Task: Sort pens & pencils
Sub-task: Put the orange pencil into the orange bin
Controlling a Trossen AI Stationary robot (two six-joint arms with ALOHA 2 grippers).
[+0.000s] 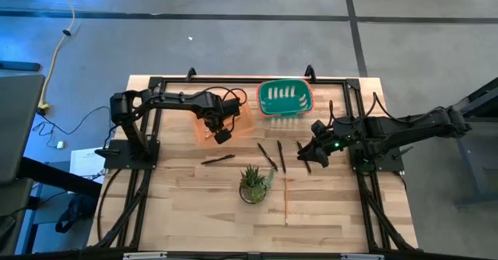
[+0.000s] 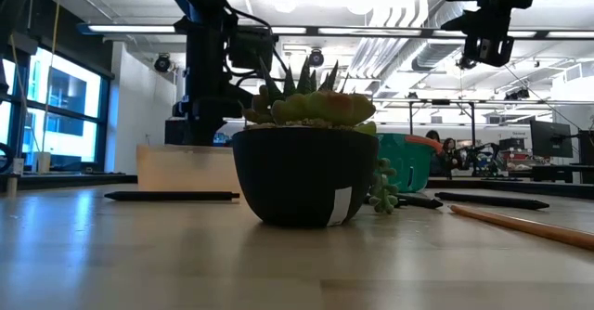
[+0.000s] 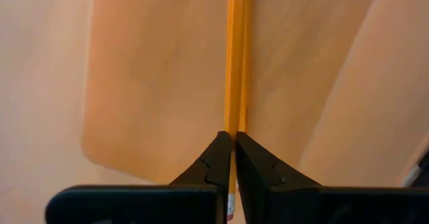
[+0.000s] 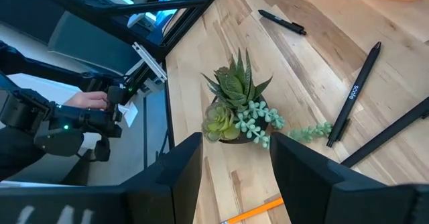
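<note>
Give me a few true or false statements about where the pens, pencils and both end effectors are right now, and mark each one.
1. The left end effector is shut on a pencil. True.
2. The right end effector grips a pen. False: its fingers stand open with nothing between them, above the potted succulent.
3. A pencil lies on the table in front of the succulent. True: one lies there.
4. The teal basket sits under the left end effector. False: an orange tray is there; the basket is beside it.
5. All pens are in the basket. False: several pens lie on the table.
</note>
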